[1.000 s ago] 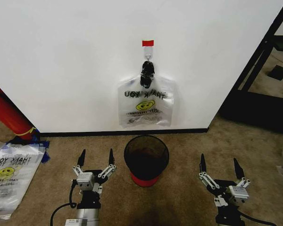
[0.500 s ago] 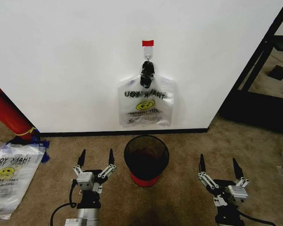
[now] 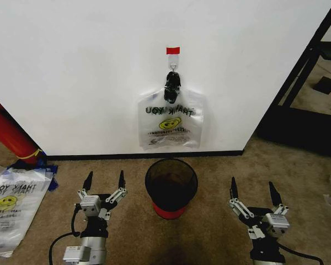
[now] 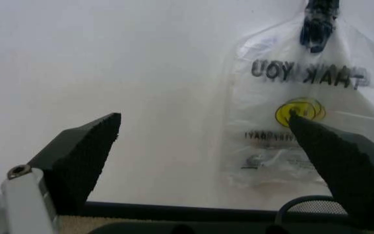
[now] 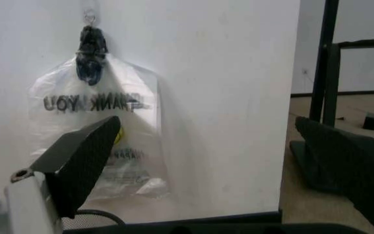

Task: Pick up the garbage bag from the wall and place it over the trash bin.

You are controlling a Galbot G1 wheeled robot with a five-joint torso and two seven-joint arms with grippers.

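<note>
Your left gripper (image 3: 104, 182) stands high over the carpet to the left of the trash bin (image 3: 171, 187), fingers spread wide and holding nothing. Your right gripper (image 3: 251, 190) mirrors it on the bin's other side, equally wide and equally empty. Both point toward the wall (image 3: 77, 72), well short of it.

Between them the bin sits upright on the carpet, close to the black baseboard (image 3: 99, 157), mouth open and unlined. Directly above it the garbage bag (image 3: 171, 121) hangs flat against the wall, gathered at its top under a black clip (image 3: 172, 85) that hangs from a metal hook (image 3: 172, 66) below a red tape tab (image 3: 172, 50). In the left wrist view the bag (image 4: 304, 107) lies off toward one finger, not centred in the gap; in the right wrist view it (image 5: 99, 131) sits likewise off to one side.

Watch three things. The film is thin and lies against the wall, so a straight approach may press the fingertips into the plaster and pinch nothing. Whether one bag or several hang under the clip you cannot tell from here; a grab may drag more than one. And a downward pull against the clip could tear the film or jerk the hook. To the far left lie a red cylinder (image 3: 8, 132) and a flat stack of like bags (image 3: 14, 207); leave them.
</note>
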